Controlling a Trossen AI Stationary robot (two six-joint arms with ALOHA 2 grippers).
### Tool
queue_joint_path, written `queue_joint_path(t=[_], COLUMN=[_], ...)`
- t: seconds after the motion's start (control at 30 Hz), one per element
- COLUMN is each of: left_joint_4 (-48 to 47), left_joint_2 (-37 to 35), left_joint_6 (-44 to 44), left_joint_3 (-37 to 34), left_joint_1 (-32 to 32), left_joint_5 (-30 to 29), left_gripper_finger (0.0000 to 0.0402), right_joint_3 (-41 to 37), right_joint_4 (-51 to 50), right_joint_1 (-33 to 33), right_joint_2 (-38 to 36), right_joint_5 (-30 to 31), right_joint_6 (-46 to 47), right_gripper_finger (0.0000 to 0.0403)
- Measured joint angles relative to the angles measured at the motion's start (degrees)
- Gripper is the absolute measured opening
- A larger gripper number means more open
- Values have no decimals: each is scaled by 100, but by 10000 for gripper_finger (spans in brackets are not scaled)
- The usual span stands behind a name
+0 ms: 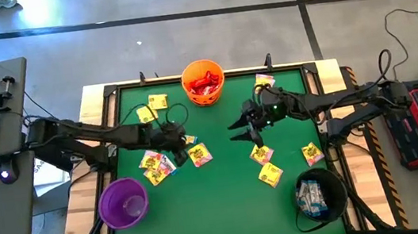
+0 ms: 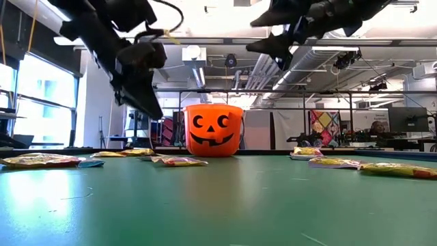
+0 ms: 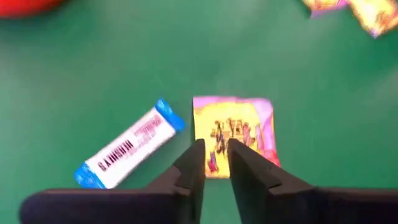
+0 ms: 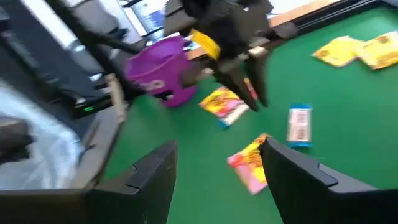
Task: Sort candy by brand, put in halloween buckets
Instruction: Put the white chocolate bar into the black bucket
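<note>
**Left fingers parted a crack over a yellow packet, right arm hanging open mid-table**

Left gripper (image 3: 216, 163) first: its two dark fingers (image 3: 193, 168) are only a narrow slit apart and empty, tips poised well above a flat yellow-and-pink wrapped candy packet (image 3: 235, 134). That packet lies flat on the green table (image 1: 228, 210). Just beside it, not touching, is a long white packet with blue ends (image 3: 129, 147), its long axis running diagonally, one blue end pointing toward the yellow packet's corner.

From above, this gripper sits left of centre, with a loose cluster of yellow packets (image 1: 157, 166) just beside it toward the near left corner. The round purple plastic bucket (image 1: 123, 203) stands at that corner.

Right gripper (image 1: 244, 129) hangs over the middle with fingers wide apart, holding nothing. A few yellow packets (image 1: 270, 175) lie scattered between it and the round black bucket (image 1: 319, 194) at the near right corner, which has white-blue packets inside.

The orange pumpkin-face bucket (image 1: 203, 83) stands at the middle of the far edge, red packets in it. Bare green along the near edge between the purple and black buckets.
</note>
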Motion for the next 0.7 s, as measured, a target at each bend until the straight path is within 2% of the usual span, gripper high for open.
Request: queue_joint_path(t=[0.13,0.33,0.57,0.7], left_joint_4=[-5,-71,-523,-872], left_joint_2=[317,631,1066,1251], left_joint_6=[252,823,856,1135], left_joint_3=[116,378,481,482], left_joint_1=[-185,-274,-293,-313], left_joint_5=[-31,-700,-790,-909], left_gripper_finger=[104,152,168,168], right_joint_3=[0,0,-2,-2], right_joint_4=[-12,-51,-225,-301], right_joint_1=[0,-218,-738,-921], right_joint_2=[-26,-79,-79,-79], right_joint_5=[-544,-780,-946,-834], right_joint_6=[340,-741,-1706,-1677], right_gripper_finger=[220,220,220,220])
